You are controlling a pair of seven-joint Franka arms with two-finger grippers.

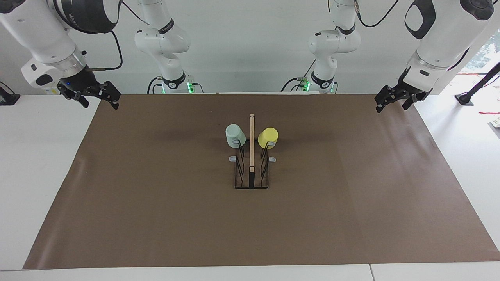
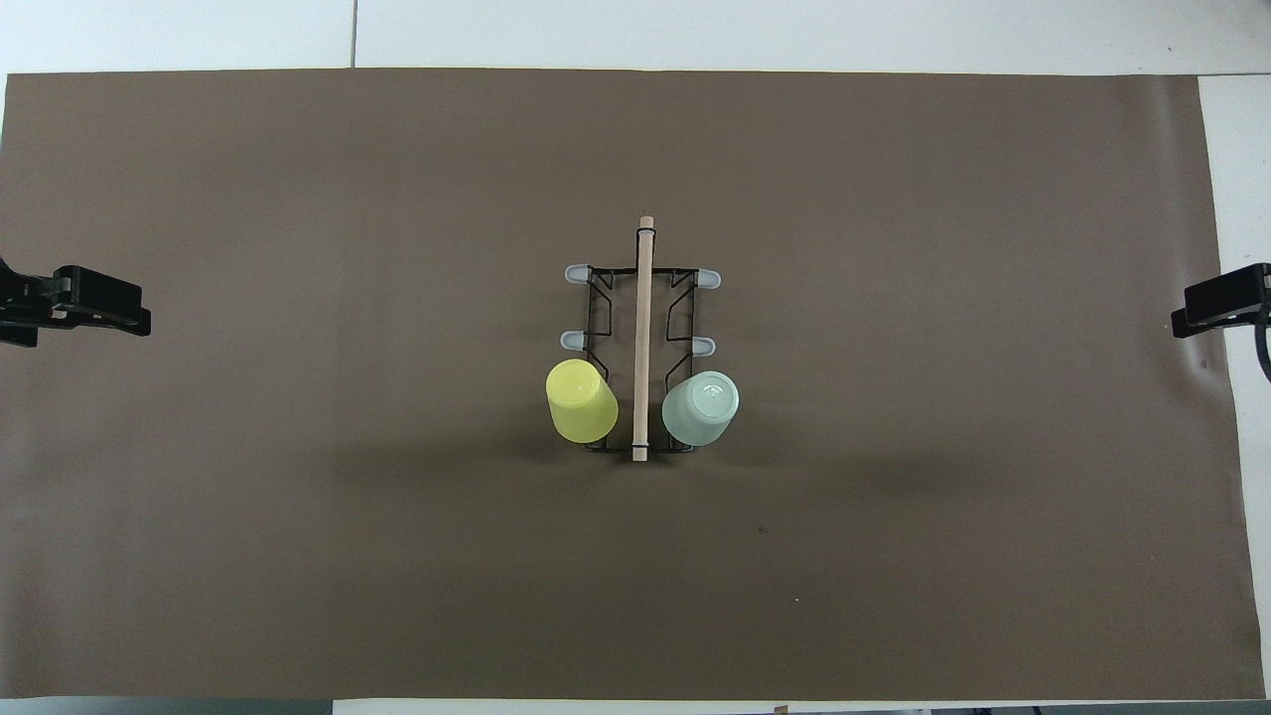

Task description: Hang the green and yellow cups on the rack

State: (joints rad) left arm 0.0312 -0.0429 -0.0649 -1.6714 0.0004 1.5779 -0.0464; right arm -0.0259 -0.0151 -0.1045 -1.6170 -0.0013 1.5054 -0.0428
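Observation:
The black wire rack (image 1: 251, 177) with its light wooden centre bar stands mid-table; it also shows in the overhead view (image 2: 641, 338). The pale green cup (image 1: 235, 135) hangs upside down on a prong at the rack's end nearer the robots, on the right arm's side, and shows from above (image 2: 700, 407). The yellow cup (image 1: 268, 137) hangs the same way on the left arm's side (image 2: 582, 400). My right gripper (image 1: 98, 102) is open and empty over the mat's edge at its own end of the table. My left gripper (image 1: 392, 105) is open and empty at the other end.
A brown mat (image 1: 156, 195) covers most of the white table. Four grey-tipped prongs (image 2: 578, 272) farther from the robots carry nothing. In the overhead view the left gripper (image 2: 109, 310) and right gripper (image 2: 1206, 310) just show at the mat's ends.

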